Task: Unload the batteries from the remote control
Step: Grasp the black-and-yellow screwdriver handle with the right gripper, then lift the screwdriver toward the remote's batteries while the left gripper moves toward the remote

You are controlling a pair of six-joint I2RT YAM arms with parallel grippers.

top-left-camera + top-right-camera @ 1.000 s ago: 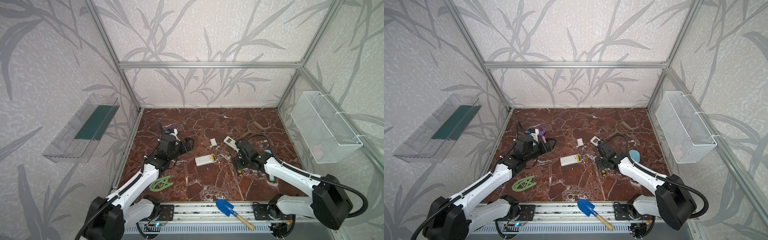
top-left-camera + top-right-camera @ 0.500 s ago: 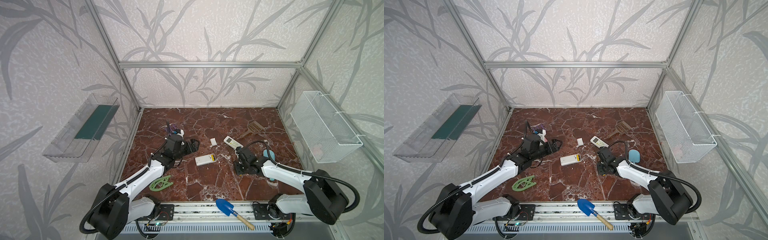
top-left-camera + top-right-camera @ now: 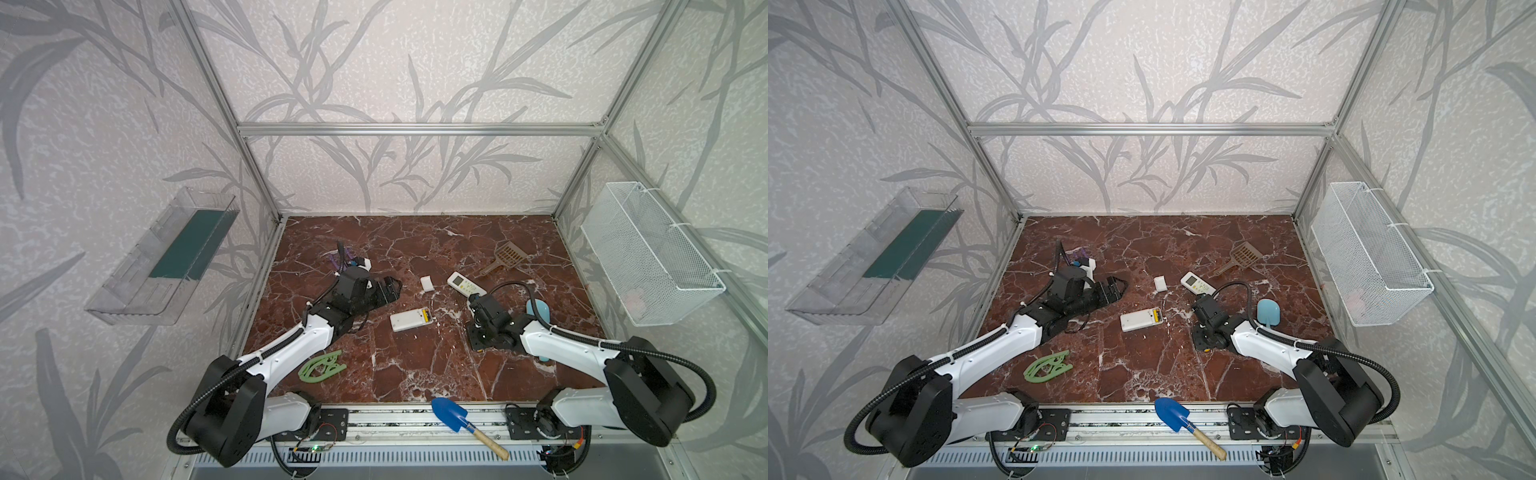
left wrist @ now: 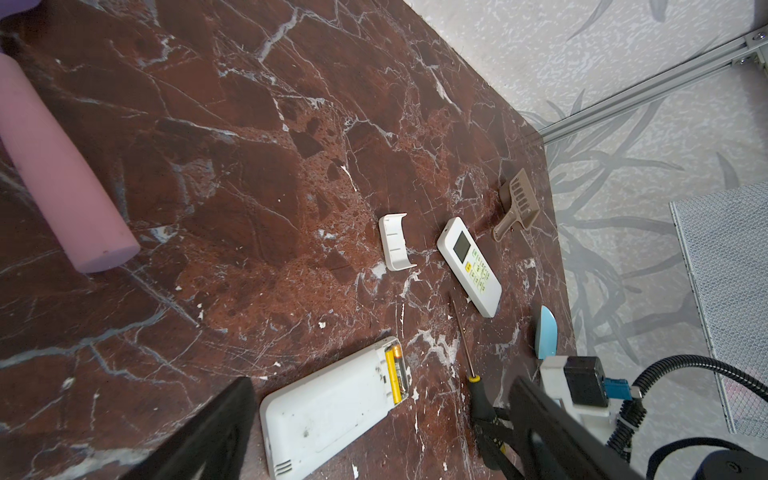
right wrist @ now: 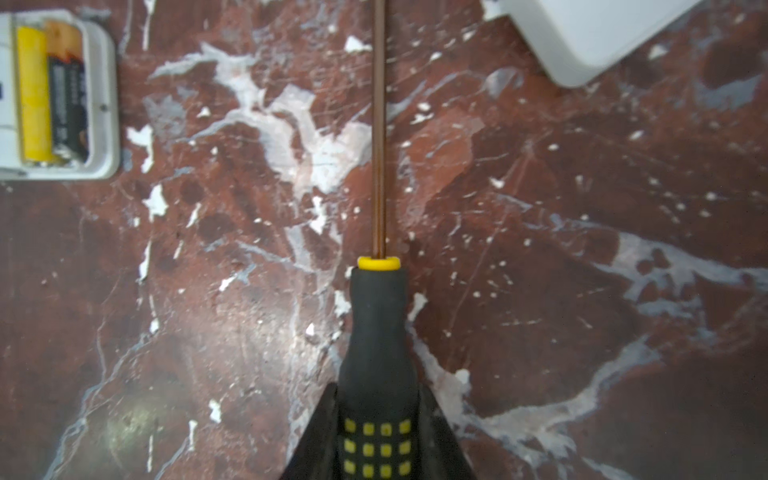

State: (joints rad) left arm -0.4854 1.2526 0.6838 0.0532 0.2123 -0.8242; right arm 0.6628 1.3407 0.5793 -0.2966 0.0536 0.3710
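Batteries (image 4: 394, 374) sit in remote (image 4: 332, 415) bay, uncovered; right pincer (image 5: 378, 415) clamps screwdriver (image 5: 378, 324), left pincer (image 3: 388, 289) open, empty. Advise levering gently under one end.

We note pale wallpaper (image 3: 374, 62) with grey leaf print on all walls, aluminium frame (image 3: 415, 129) at the corners, red-brown marble floor (image 3: 415, 241) veined white. Clear shelf (image 3: 124, 291) left wall, white wire basket (image 3: 648, 257) right.

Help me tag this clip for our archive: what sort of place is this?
Probably a robot test cell, not a home: an aluminium frame around leaf-printed wall panels, and two arms mounted on a rail at the edge of a marble-look tabletop.
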